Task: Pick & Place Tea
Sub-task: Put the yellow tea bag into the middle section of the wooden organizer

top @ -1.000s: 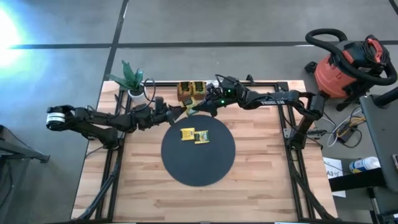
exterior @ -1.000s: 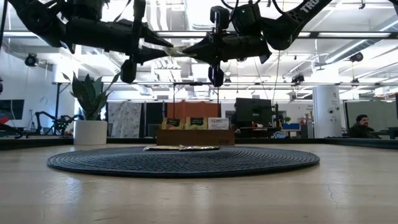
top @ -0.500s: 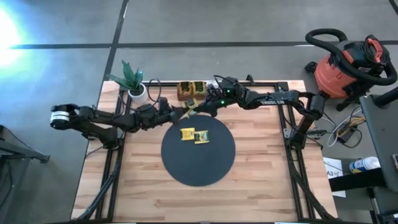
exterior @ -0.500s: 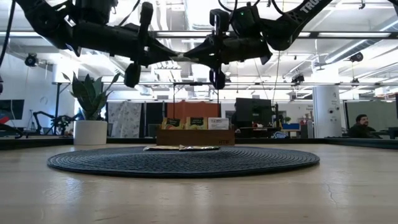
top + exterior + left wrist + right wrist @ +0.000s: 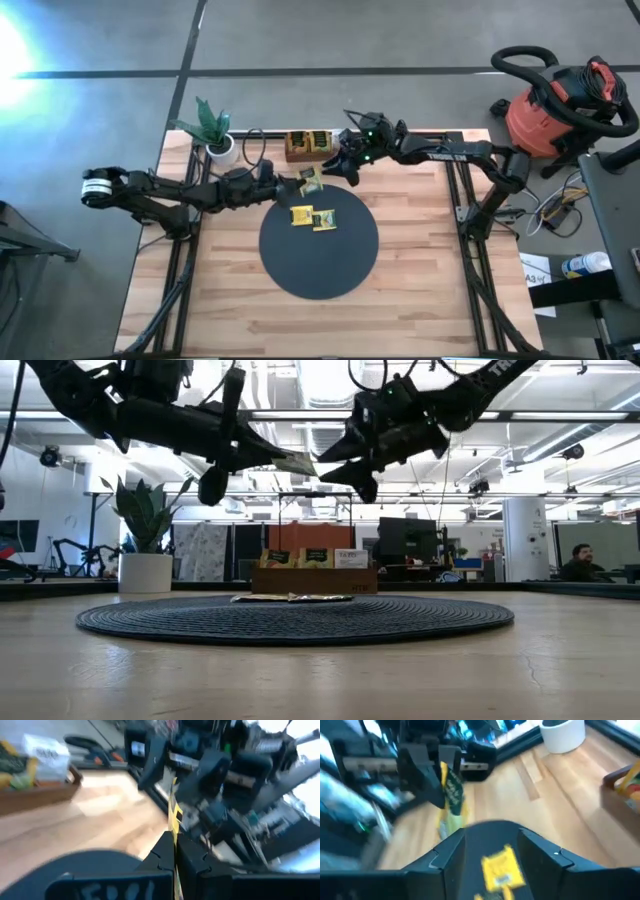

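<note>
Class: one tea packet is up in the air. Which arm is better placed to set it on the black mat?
The left. Its gripper is shut on the tea packet above the mat; the right gripper is open and empty.

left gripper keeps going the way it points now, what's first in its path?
Probably the right gripper: the left gripper, shut on a tea packet, points straight at it above the mat's far edge. Their relative height is hard to judge.

Black round mat [image 5: 318, 243] lies open from 3 through 9 o'clock; two tea packets [image 5: 311, 217] crowd its 12 o'clock part. Above that edge, left tool [image 5: 297, 185] and right tool [image 5: 343, 168] block passage toward the tray [image 5: 306, 146]
</note>
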`<state>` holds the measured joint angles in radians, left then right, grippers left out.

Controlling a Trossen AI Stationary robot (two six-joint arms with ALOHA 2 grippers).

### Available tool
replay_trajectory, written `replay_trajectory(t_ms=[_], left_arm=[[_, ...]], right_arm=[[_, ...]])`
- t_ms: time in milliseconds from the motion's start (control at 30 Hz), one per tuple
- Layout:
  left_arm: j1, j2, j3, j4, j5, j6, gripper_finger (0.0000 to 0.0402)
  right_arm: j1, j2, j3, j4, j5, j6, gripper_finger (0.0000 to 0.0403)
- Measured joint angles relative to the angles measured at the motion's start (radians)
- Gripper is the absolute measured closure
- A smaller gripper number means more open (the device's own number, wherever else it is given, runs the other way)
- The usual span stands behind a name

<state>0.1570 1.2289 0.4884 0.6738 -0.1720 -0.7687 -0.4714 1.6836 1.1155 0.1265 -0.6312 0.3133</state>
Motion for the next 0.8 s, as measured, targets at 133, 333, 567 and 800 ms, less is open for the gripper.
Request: replay_trajectory(t_ms=[133,333,567,800], left_arm=[[-0.001,0.006,0.031,-0.106,0.044,0.040,0.0398],[0.000,0.080,0.161,-0.271,0.049,0.215,0.0398],[-0.008,0.197,0.363,-0.469,0.052,0.439,0.0399],[-0.006,0.277,0.465,-0.486,0.052,0.564,0.0399]], right_arm=[[0.000,-0.014,0.112,-0.291,-0.001,-0.163,0.0226],[0.008,0.013,0.254,-0.533,0.003,-0.343,0.0232],[0.007,0.016,0.347,-0.705,0.058,-0.544,0.0240],[0.011,0.020,0.373,-0.848,0.064,-0.635,0.0252]])
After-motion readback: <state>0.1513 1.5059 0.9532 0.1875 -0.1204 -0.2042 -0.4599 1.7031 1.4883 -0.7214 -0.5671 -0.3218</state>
